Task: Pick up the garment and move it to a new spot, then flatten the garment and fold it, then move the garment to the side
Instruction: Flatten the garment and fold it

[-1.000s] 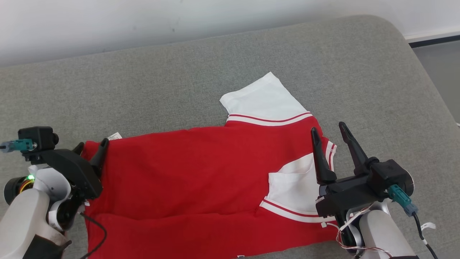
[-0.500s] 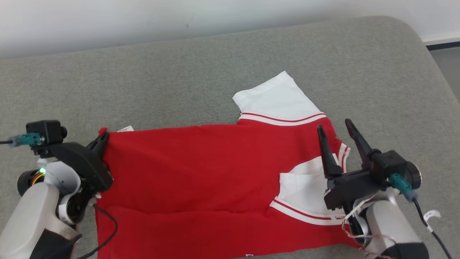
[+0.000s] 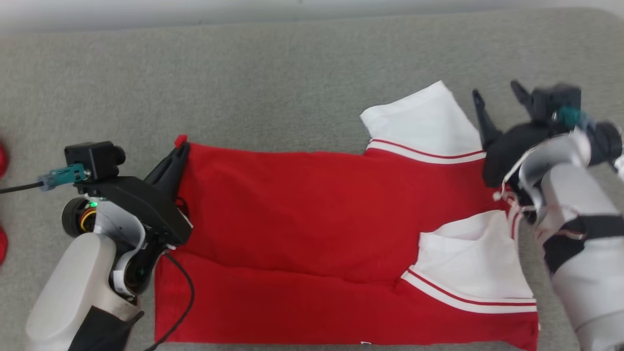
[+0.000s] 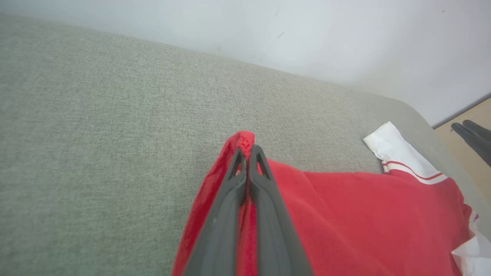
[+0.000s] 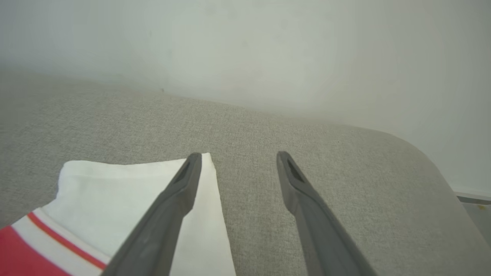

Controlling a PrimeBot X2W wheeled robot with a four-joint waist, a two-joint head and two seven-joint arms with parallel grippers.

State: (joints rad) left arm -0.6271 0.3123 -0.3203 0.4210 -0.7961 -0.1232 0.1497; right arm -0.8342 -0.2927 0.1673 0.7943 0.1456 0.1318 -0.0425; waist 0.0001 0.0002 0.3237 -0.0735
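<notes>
Currently the red jersey (image 3: 317, 209) lies spread out, mostly flat, on a grey upholstered cushion (image 3: 273, 87). It fills the head view's middle and runs toward 6 o'clock. The left hand (image 3: 179, 146) sits at the jersey's 9 o'clock edge. Its two dark fingers are pressed together, pinching a small peak of red cloth at the corner. In the left wrist view that hand (image 4: 247, 151) has a nub of red fabric poking past its tips, and the jersey (image 4: 345, 214) slopes away toward 4 o'clock. A white sleeve (image 3: 424, 122) with red-and-white striped trim points toward 1 o'clock. A second white sleeve (image 3: 468, 258) lies folded over the body near 4 o'clock. The right hand (image 3: 496, 90) is just beside the upper sleeve at 2 o'clock, its fingers spread and holding nothing. In the right wrist view that hand (image 5: 238, 154) has one finger crossing the white sleeve's edge on the jersey (image 5: 115, 199) and the other over bare cushion. Whether either touches down cannot be told. A pale wall (image 5: 230, 50) rises behind the cushion.
</notes>
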